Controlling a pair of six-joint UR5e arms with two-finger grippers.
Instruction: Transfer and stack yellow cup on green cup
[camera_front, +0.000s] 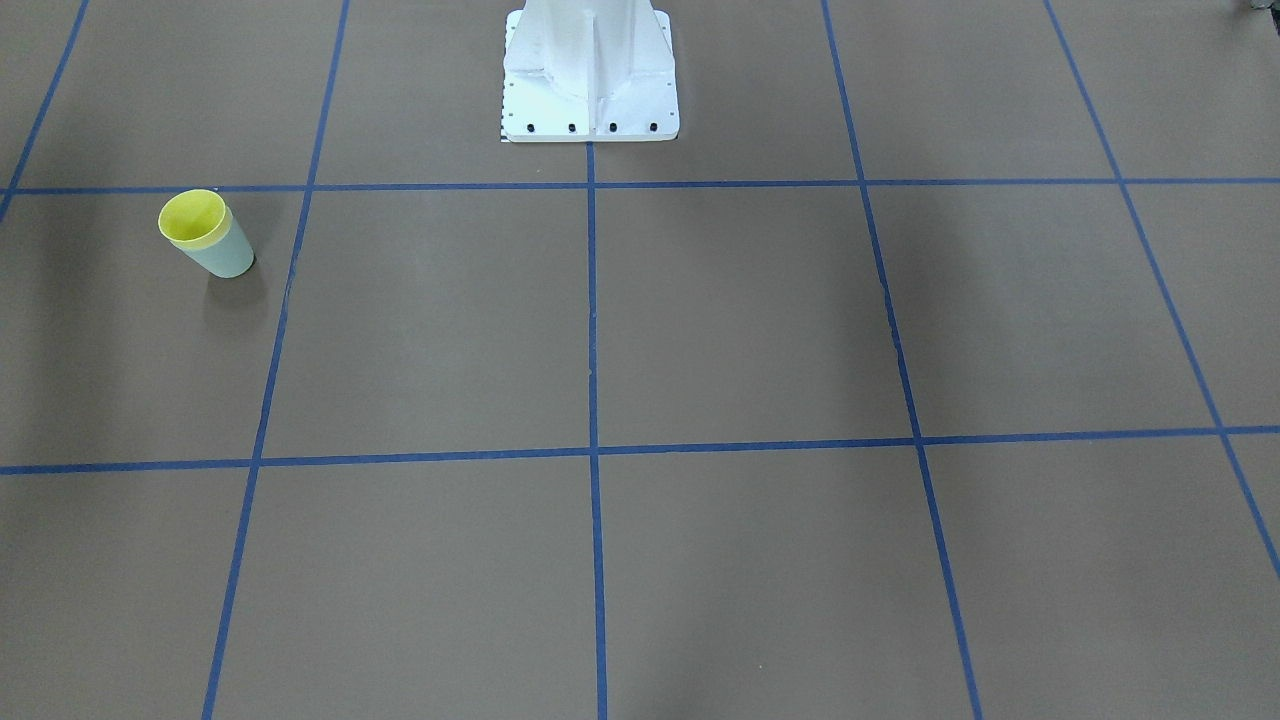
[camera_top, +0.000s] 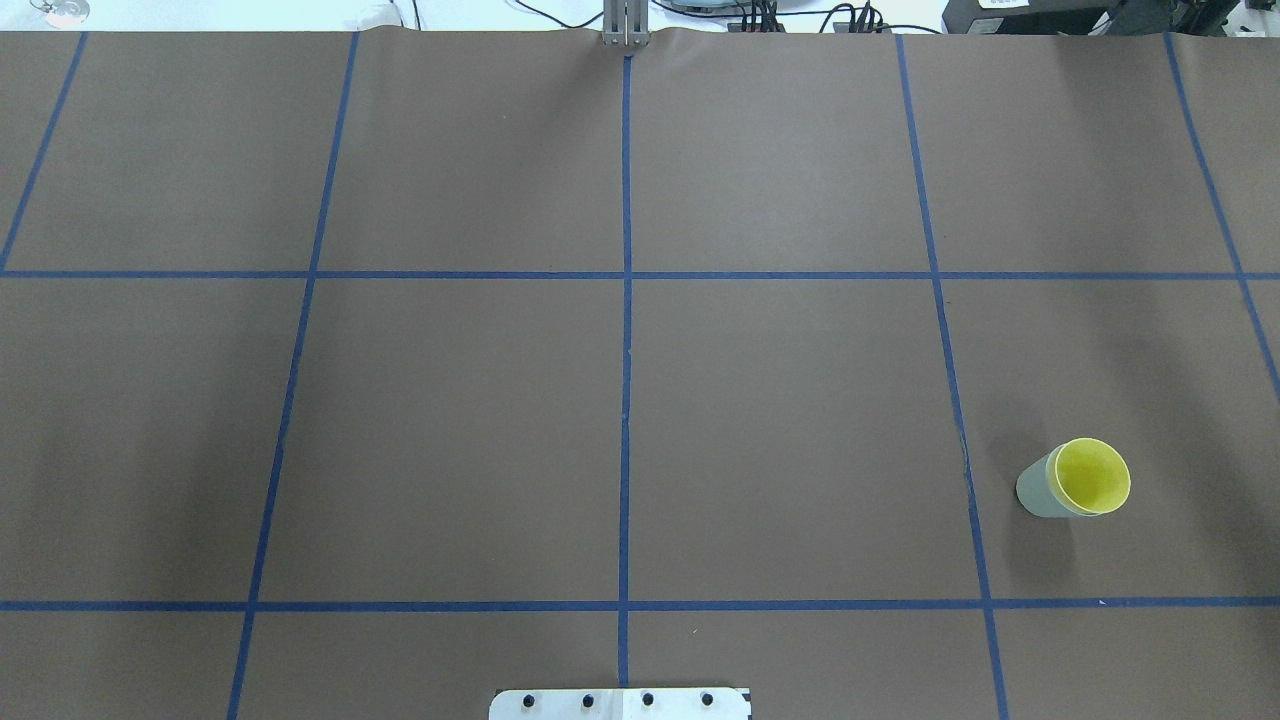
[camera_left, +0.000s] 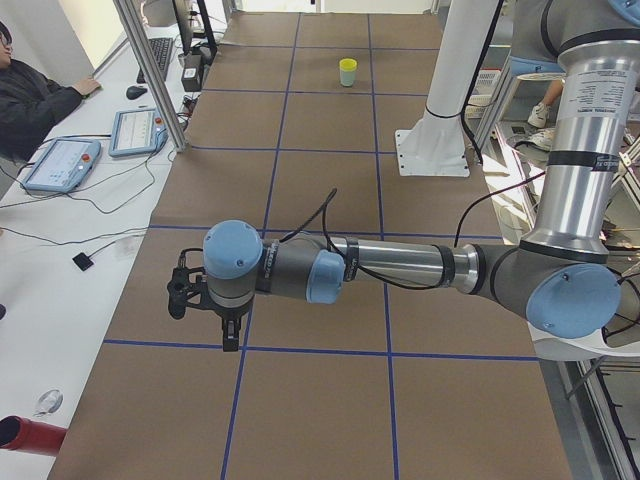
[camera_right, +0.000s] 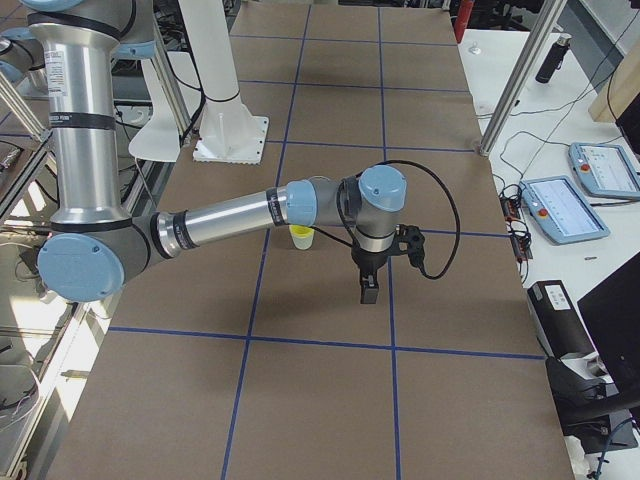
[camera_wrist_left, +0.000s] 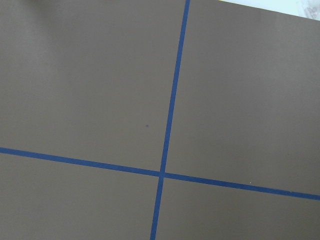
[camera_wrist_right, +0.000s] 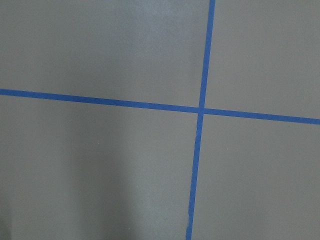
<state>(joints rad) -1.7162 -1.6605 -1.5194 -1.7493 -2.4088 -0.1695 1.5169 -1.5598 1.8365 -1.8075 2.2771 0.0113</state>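
The yellow cup (camera_front: 192, 220) sits nested inside the green cup (camera_front: 228, 256), upright on the brown table on the robot's right side. The overhead view shows the yellow cup (camera_top: 1092, 476) inside the green cup (camera_top: 1038, 488). The stack also shows far off in the exterior left view (camera_left: 347, 72). The left gripper (camera_left: 231, 338) points down over the table's left end, far from the cups. The right gripper (camera_right: 368, 290) points down a little beyond the stacked cups (camera_right: 301, 238). Both show only in side views, so I cannot tell whether they are open or shut. Both wrist views show only bare table.
The white robot pedestal (camera_front: 590, 80) stands at the table's middle back edge. Blue tape lines (camera_top: 626, 400) divide the brown surface into squares. An operator (camera_left: 35, 100) sits beside the table with teach pendants (camera_left: 60, 165) on a side bench.
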